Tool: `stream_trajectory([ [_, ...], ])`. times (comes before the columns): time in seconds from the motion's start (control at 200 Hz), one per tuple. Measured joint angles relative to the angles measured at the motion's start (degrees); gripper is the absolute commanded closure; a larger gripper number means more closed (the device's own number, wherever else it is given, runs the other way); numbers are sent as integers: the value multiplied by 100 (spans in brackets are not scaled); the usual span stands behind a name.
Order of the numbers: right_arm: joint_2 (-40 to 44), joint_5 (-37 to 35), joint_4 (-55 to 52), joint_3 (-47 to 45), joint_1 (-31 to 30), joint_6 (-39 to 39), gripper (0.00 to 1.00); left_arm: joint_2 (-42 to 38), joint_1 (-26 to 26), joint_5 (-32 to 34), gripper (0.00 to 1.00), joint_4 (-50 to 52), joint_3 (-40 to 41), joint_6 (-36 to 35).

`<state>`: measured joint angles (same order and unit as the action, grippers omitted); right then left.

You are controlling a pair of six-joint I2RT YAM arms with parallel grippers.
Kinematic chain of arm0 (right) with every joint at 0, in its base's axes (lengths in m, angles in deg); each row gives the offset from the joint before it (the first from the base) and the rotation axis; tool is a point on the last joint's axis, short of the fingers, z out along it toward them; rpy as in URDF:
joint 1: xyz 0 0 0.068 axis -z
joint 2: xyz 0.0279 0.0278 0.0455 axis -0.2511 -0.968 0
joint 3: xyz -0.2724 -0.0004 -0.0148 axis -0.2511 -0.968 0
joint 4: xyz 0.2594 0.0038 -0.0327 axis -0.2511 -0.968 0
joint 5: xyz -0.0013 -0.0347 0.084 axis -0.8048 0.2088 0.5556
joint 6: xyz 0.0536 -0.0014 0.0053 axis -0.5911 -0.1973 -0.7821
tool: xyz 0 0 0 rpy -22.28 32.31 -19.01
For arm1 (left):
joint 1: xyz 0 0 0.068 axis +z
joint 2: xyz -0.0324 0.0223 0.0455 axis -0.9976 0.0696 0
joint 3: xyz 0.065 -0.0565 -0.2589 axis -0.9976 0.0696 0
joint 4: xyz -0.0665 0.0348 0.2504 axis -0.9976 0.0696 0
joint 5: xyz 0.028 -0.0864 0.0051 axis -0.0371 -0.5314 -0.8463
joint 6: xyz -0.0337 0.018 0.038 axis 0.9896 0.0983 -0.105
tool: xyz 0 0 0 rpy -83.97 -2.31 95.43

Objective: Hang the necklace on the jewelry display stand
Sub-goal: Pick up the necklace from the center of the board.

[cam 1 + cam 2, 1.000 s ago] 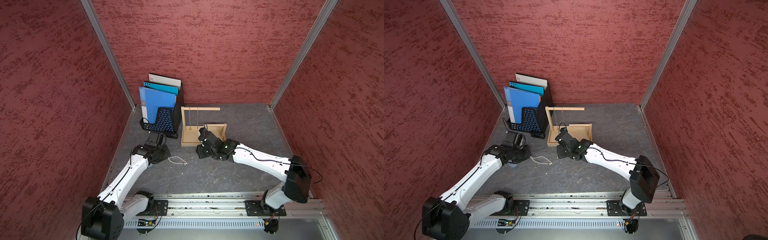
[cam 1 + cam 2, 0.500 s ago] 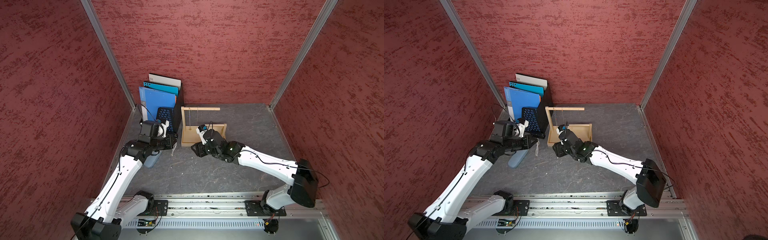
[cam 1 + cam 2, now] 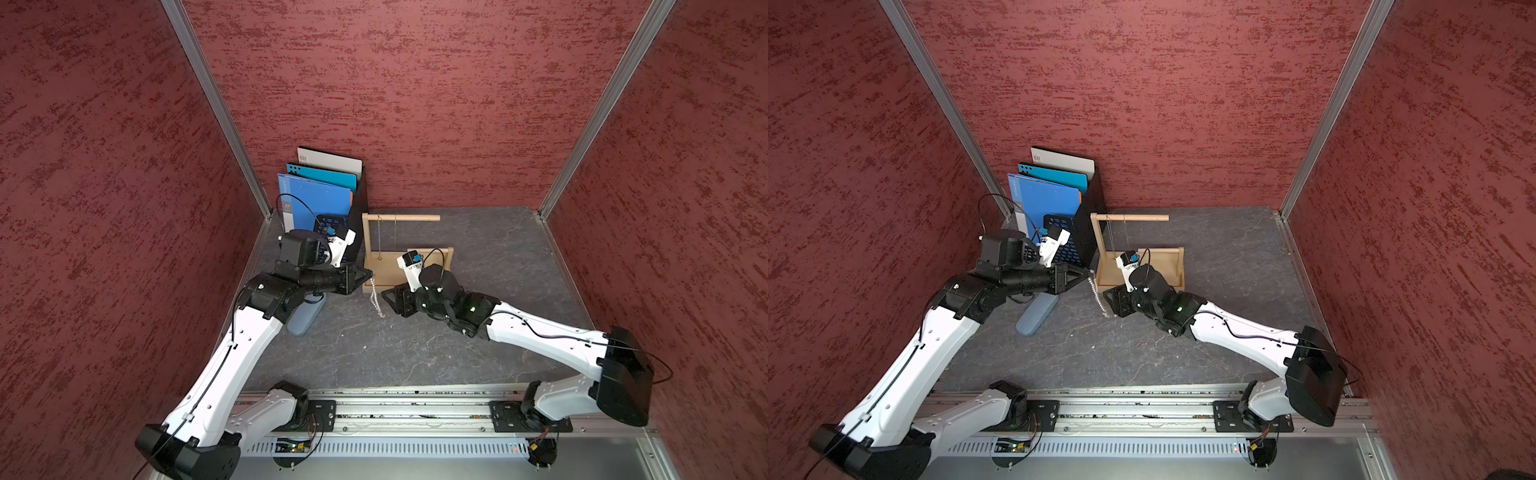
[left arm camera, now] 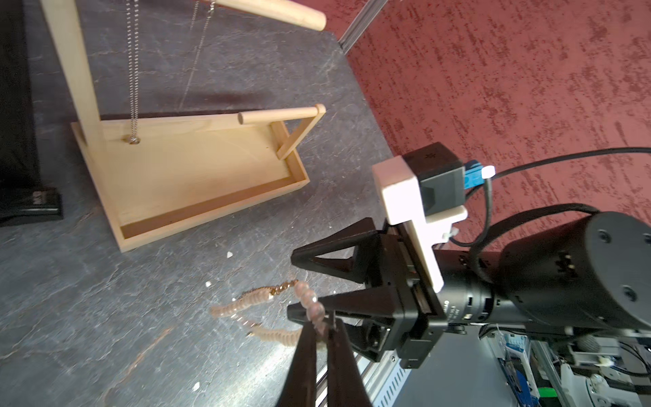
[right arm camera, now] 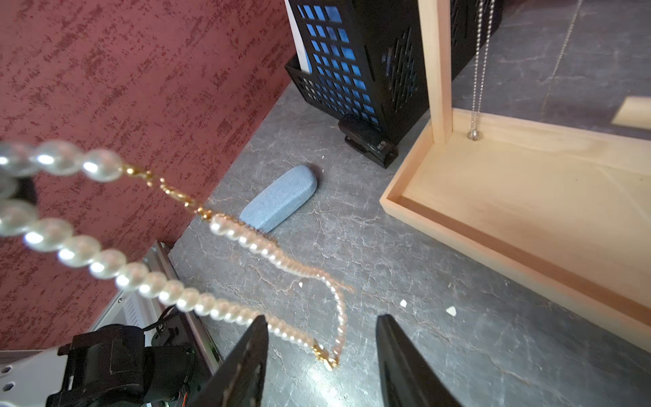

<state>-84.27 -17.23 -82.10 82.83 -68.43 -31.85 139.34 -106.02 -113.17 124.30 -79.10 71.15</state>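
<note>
While the left tool point(image 3: 370, 274) is closed on the pearl necklace point(image 3: 375, 296), the strand hangs down just in front of the jewelry display stand point(image 3: 367, 245); whether its lower end touches the worktop point(image 3: 415, 353) I cannot tell. The right tool point(image 3: 385, 300), its jaws apart and holding nothing, is beside the strand, also in front of the stand.

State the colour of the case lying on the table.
The case is light blue, clearest in the right wrist view.
</note>
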Motion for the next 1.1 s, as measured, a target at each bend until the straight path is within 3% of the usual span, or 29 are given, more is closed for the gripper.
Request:
stream_trajectory([
  [0.326, -24, 186, 584, -20, 0, 96, 47, 203, -155, -365, 100, -50, -345, 11],
  [0.511, -162, 210, 643, 116, 0, 212, 67, 203, -199, -424, 100, -48, -413, 63],
  [0.621, -170, 114, 658, 127, 0, 251, 70, 203, -205, -431, 100, -48, -426, 68],
  [0.777, -168, -63, 660, 127, 0, 326, 86, 201, -219, -444, 100, -48, -426, 83],
  [1.097, -90, -203, 667, 127, 0, 509, 91, 181, -219, -461, 100, -46, -431, 87],
])
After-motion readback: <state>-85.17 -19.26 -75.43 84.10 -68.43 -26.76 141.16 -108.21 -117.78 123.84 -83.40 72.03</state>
